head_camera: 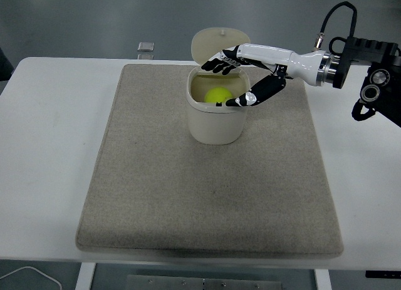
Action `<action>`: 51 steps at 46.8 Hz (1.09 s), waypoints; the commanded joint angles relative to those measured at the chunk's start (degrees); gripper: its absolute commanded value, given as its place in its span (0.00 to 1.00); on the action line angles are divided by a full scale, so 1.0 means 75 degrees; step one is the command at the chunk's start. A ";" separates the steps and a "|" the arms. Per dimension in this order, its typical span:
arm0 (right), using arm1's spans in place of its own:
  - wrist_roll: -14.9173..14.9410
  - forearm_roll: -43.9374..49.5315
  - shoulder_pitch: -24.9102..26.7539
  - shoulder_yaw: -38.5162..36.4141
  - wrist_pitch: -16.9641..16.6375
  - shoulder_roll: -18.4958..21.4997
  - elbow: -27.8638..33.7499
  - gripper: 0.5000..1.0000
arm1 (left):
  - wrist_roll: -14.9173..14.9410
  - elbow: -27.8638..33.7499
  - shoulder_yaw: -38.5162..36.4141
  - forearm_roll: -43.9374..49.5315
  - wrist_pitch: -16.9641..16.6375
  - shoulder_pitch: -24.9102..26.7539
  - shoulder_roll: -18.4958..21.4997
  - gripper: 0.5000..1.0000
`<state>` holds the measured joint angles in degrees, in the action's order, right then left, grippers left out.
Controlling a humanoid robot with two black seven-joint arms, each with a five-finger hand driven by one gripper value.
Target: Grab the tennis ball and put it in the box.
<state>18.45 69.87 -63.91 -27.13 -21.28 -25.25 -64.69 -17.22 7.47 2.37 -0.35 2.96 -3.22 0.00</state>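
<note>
White flat table (pixel 44 146) is running across the frame, near edge at the bottom, a thin white cable (pixel 25 274) looping below its near-left corner. Large grey-beige rectangular felt mat (pixel 207 196) is lying on the table, covering most of the middle, its near half bare. Toward the mat's far edge a cream round-cornered plastic box (pixel 215 121) is standing upright, its oval hinged lid (pixel 219 42) standing open behind the opening. Yellow-green fuzzy tennis ball (pixel 217 94) is sitting inside the box, below the rim, only its top showing, not touching any finger. Robot's right hand (pixel 235 80), white-backed with black fingers (pixel 216 64), is hovering right over the box opening, fingers spread and relaxed, gripping nothing; upper fingers are reaching over the far rim just in front of the lid, thumb (pixel 254 96) is pointing down-left at the box's right rim. Its white forearm is leading right to a black wrist joint and black arm (pixel 369 58) coming in from the right edge, black cable arching above it. Left arm is not showing. Beyond the mat, on the table's far edge, a small silver-grey square object (pixel 145 47) is lying, well apart from the box.
</note>
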 commanded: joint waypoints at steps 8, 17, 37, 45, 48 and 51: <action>-0.0023 -0.0303 -0.0057 -0.0097 -0.0888 -0.0313 -0.0046 0.65 | 0.0000 0.0000 0.0000 0.0000 0.0003 -0.0004 0.0000 0.98; -0.0503 -0.1392 -0.0057 -0.0051 -0.1674 -0.0840 -0.0046 0.66 | 0.0000 0.0000 0.0000 0.0000 0.0003 -0.0004 0.0000 0.98; -0.1944 -0.4498 -0.0010 0.0020 -0.1829 -0.1532 0.0633 0.66 | 0.0000 0.0000 0.0000 0.0000 0.0003 -0.0004 0.0000 0.98; -0.2542 -0.5600 0.0177 0.0020 -0.1829 -0.1556 0.1254 0.70 | 0.0000 0.0000 0.0000 0.0000 0.0003 0.0008 0.0000 0.98; -0.2671 -0.5998 0.0224 0.0020 -0.1829 -0.1532 0.1500 0.70 | 0.0000 0.0000 0.0000 0.0012 -0.0008 0.0008 0.0000 0.98; -0.2706 -0.6303 0.0236 0.0020 -0.1829 -0.1497 0.1688 0.70 | 0.0000 0.0000 0.0000 0.0000 0.0003 0.0007 0.0000 0.98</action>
<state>-1.49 24.97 -62.28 -26.94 -35.00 -36.71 -53.47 -17.23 7.47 2.37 -0.32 2.95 -3.16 0.00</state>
